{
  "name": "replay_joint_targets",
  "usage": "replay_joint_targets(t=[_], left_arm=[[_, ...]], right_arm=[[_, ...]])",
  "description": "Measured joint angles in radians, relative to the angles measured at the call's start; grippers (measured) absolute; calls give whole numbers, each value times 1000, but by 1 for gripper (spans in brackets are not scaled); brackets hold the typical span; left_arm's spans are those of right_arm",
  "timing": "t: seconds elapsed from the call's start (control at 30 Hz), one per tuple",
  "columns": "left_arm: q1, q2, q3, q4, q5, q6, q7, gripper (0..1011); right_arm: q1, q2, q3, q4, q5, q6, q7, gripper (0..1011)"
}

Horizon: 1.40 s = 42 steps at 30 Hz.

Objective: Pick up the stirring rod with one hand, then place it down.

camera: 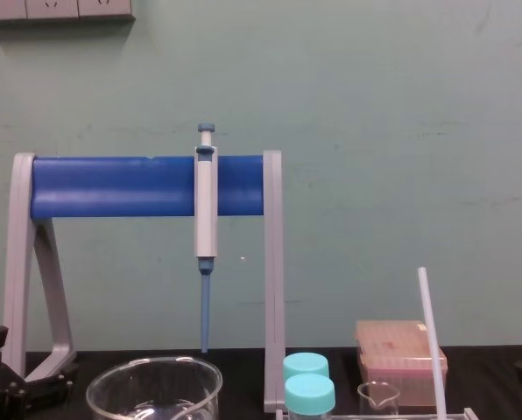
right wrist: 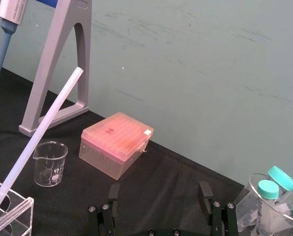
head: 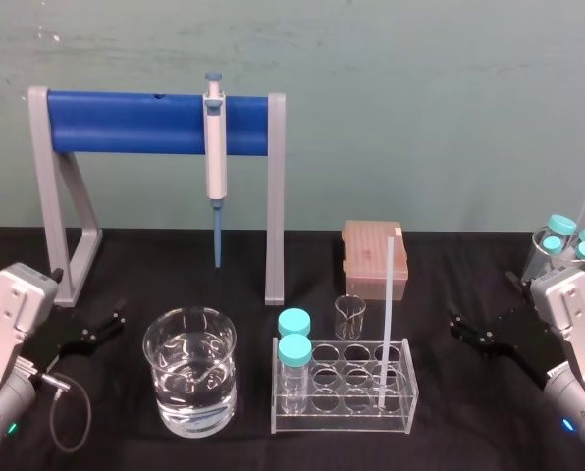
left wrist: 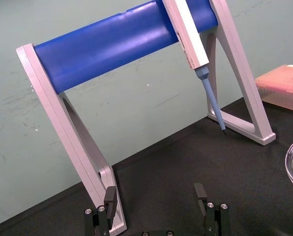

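The stirring rod [head: 387,319] is a thin white translucent stick standing nearly upright in the right end of a clear rack [head: 408,385]. It also shows in the right wrist view [right wrist: 38,140] and the chest view [camera: 431,341]. My right gripper [head: 469,337] hovers low over the black table to the right of the rack. It is open and empty, with its fingers [right wrist: 204,192] spread wide. My left gripper [head: 104,329] rests at the far left near the stand's foot, also open [left wrist: 155,199] and empty.
A white-and-blue pipette [head: 216,147] hangs on the blue-barred stand [head: 126,123] at the back. A large glass beaker of water [head: 189,371] sits left of the rack. Two teal-capped tubes [head: 294,343] stand in the rack's left end. A small beaker [head: 350,316] and a pink tip box [head: 374,257] lie behind it. Capped tubes [head: 565,237] stand far right.
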Motion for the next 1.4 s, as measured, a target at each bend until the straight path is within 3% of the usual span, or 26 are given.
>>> replay_joint_targets(t=[0.8, 1.07, 1.2, 1.4], left_arm=[[0, 0, 0, 0, 0, 0, 0, 1005], [0, 0, 0, 0, 0, 0, 0, 1005], [0, 0, 0, 0, 0, 0, 0, 1005], [0, 0, 0, 0, 0, 0, 0, 1005]], right_arm=[[0, 0, 0, 0, 0, 0, 0, 1003], [-64, 10, 61, -131, 58, 119, -3, 1003], [-112, 21, 123, -219, 148, 205, 23, 1003], [-150, 29, 193, -293, 260, 299, 77, 1003]])
